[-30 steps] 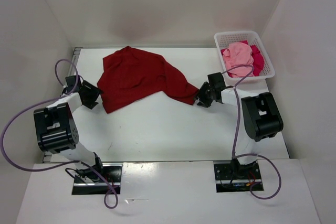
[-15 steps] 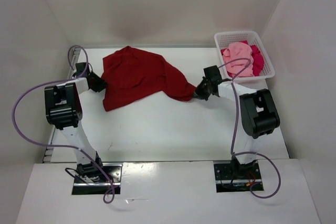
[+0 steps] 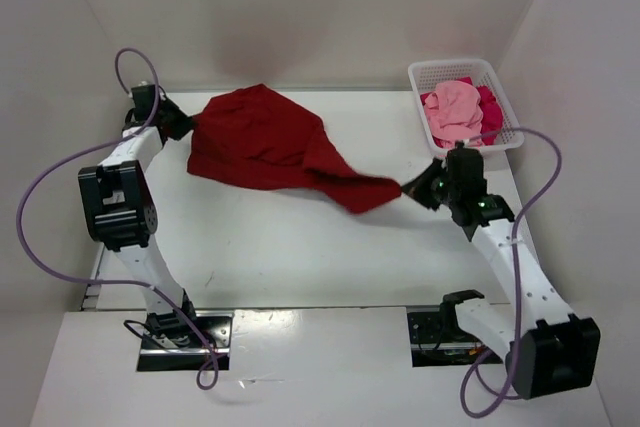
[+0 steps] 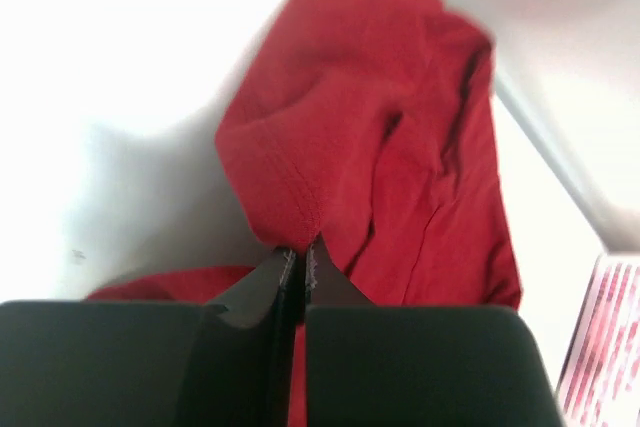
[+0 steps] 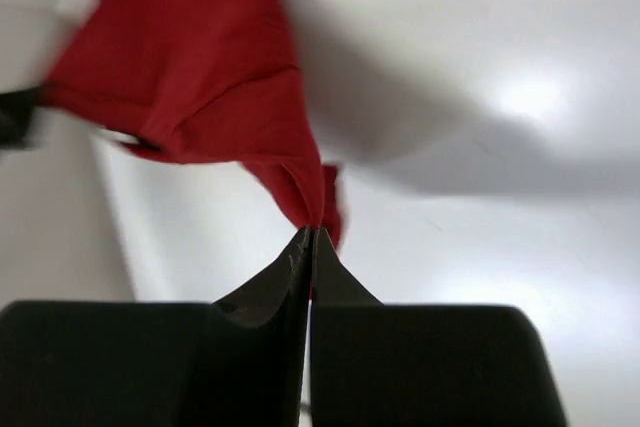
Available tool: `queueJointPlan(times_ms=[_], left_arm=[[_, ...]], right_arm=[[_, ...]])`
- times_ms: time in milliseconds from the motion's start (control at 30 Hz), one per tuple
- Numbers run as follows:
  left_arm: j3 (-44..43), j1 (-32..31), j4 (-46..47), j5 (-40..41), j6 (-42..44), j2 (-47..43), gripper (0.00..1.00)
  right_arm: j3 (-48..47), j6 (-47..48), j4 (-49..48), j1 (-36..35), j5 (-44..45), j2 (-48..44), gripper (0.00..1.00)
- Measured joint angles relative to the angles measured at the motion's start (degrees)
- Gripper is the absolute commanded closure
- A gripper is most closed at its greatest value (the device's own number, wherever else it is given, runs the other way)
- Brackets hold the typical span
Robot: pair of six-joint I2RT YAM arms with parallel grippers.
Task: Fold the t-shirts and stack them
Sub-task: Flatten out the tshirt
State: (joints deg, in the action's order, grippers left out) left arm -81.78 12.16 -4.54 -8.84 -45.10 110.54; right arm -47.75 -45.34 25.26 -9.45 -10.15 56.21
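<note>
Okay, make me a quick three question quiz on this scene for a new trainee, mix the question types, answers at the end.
1. True or false: the left arm's fingers and the right arm's fingers are both shut on the dark red shirt.
2. Where does the pink shirt lie? A) in the white basket B) on the table C) in the left arm's fingers
3. Which arm holds the shirt end nearer the basket?
Key: 1 true; 2 A; 3 right.

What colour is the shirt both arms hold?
The shirt is dark red, clearest in the top external view.
</note>
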Motion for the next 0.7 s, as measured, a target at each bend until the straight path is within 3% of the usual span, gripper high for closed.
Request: queueJointPlan(times_ms=[133,233,367,467,500,633,667,700], left_arm=[[-0.8,1.6,-0.2,1.3,0.2,-2.0,0.78],[-1.2,2.2,-0.6,1.5,0.5,-1.9,0.69],[2.3,2.3,-0.8,2.1,1.6,-2.7,0.52],[9.8,2.2,-1.7,4.2,2.9,-5.9,0.18],[13.4,2.2,-2.4,4.8,2.8,-8.7,0.01],[24.7,2.4,-6.0,6.8,1.6,-20.7,0.01],[26.4,2.6,-6.3,6.9,1.2,-22.8,0.27],[28.1,3.0,-6.1,6.7,0.2,-24.3,0.38]], right_arm=[[8.4,-1.0,6.6,2.6,-1.7,4.4,1.0],[8.3,-1.1,7.1,2.6,-2.5,5.4,1.0],[7.8,-0.9,5.4,2.6,-3.3,6.3,1.0],[7.7,-0.3,4.3,2.6,-4.3,7.1,1.0],[7.7,-0.1,4.1,2.6,-4.3,7.2,1.0],[7.7,0.3,3.1,2.6,-5.2,7.3,1.0],[7.7,0.5,2.8,2.6,-5.5,7.3,1.0],[7.7,0.5,2.6,2.6,-5.7,7.3,1.0]])
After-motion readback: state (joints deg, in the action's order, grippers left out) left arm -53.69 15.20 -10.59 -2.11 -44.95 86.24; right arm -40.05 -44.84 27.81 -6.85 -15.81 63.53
